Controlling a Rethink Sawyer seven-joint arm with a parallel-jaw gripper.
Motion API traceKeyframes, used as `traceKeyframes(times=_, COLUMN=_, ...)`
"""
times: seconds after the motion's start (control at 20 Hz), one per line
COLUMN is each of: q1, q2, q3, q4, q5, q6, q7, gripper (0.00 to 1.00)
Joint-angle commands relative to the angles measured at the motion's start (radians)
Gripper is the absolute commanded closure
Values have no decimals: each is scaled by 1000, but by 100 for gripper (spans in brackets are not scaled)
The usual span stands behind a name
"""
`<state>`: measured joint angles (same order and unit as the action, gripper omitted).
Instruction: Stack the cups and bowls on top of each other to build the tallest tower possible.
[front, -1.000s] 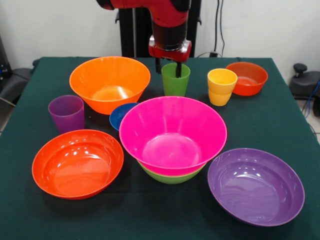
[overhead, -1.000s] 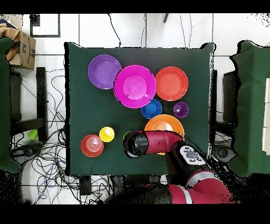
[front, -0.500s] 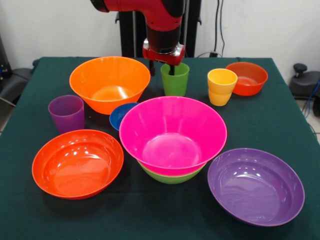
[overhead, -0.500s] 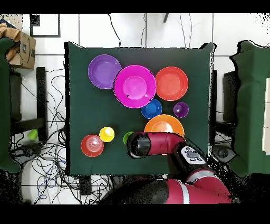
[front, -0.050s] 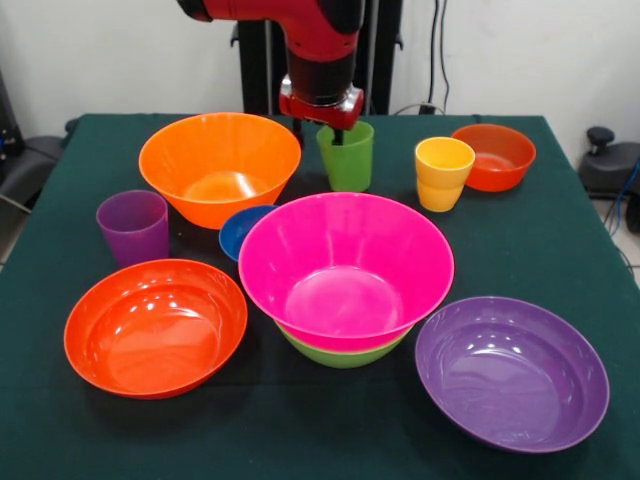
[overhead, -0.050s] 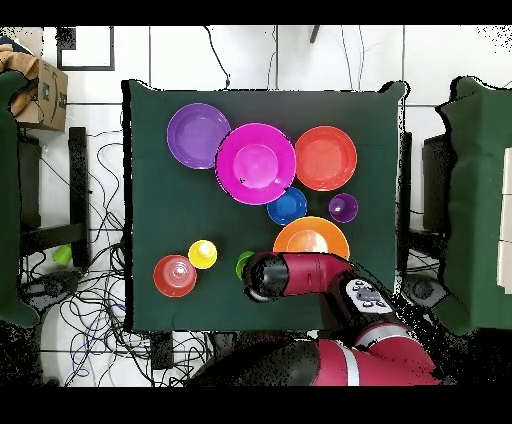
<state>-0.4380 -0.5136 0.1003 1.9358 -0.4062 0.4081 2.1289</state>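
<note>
robot gripper at the rim of a green cup on a table of bright bowls

in the front view, going left to right over a dark green table: a purple cup stands upright near the left edge. in front of it sits a large red-orange bowl, open side up. behind and to the right of the purple cup is a large orange bowl, and a small blue bowl peeks out between that bowl and the pink one.

at the middle, a large pink bowl is nested in a lime green bowl (only the lime bowl's lower edge shows beneath it). behind the pink bowl is the green cup, upright and tipped very slightly; whether it rests on the cloth cannot be told. the red and black arm comes down onto it, and the gripper straddles the cup's rim, one dark finger inside the cup and one outside, closed on its wall.

further right, a yellow-orange cup stands upright, just beside a small red-orange bowl at the far right corner. a large purple bowl sits at the near right.

from overhead, the arm covers most of the green cup, just beside the orange bowl.
</note>
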Motion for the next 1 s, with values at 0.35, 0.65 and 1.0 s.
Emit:
traceKeyframes(times=0.35, q1=10, q2=-13, q3=24, q4=-67, q5=-34, q6=-53, q7=20, gripper=100)
traceKeyframes(times=0.65, q1=-1, q2=-22, q3=29, q4=-62, q5=-28, q6=-49, q7=19, gripper=100)
traceKeyframes(times=1.0, q1=-20, q2=-50, q3=37, q4=-48, q5=-22, q6=-62, q7=20, gripper=100)
